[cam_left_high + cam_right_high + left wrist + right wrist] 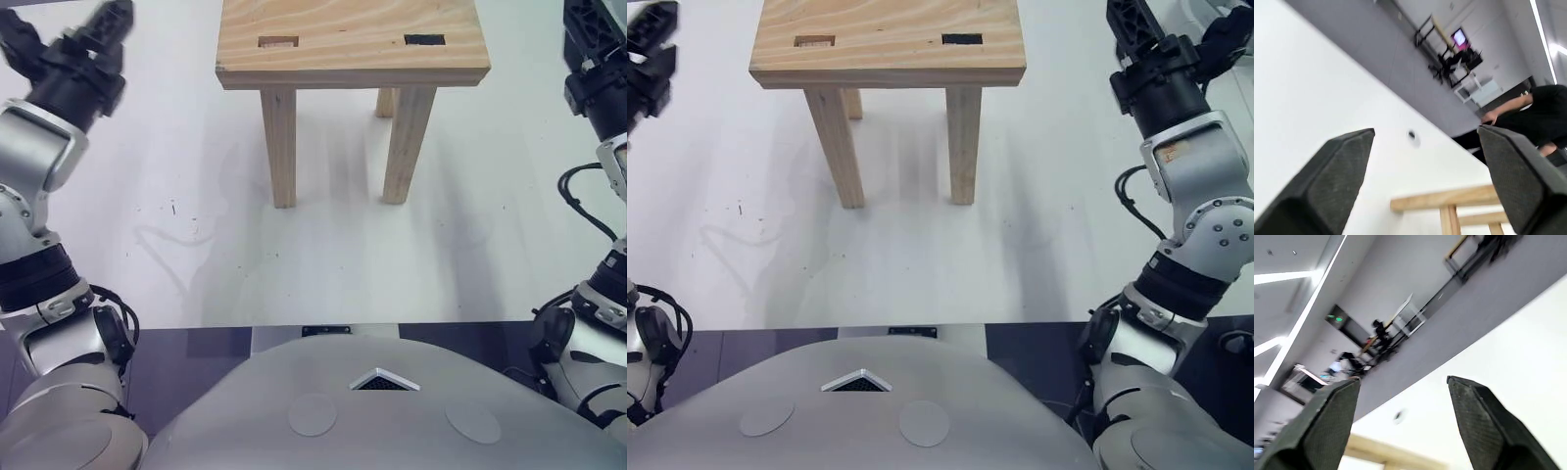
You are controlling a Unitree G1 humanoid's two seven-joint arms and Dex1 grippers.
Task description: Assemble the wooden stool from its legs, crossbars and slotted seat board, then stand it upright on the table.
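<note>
Stool (353,61): assembled, standing upright on the white worktop (323,264), between the two grippers.
Seat board (343,22): lies level on top of the stool; pale wood with plain grain.
Slots: two rectangular cuts near the stool's front edge. The left slot (278,42) is filled with light wood, while the right slot (424,40) looks dark.
Front legs: the left front leg (279,147) and the right front leg (407,142) run down from the seat board, with their feet on the worktop.
Rear leg (386,102): partly seen just inside the stool's right front leg.
Bar (1476,219): a horizontal wooden piece under the stool's seat board, seen from the side. How it joins the legs cannot be told.
Left gripper (64,34): off the stool's left side, about level with the seat board and well apart from it. Its fingers (1337,181) are spread wide and grasp nothing.
Right gripper (1181,39): off the stool's right side, apart from the seat board. Its fingers (1327,426) are released and spread, with nothing between them.
Dark mark (173,209): a small speck on the worktop, left of the stool's left front leg and apart from it.
</note>
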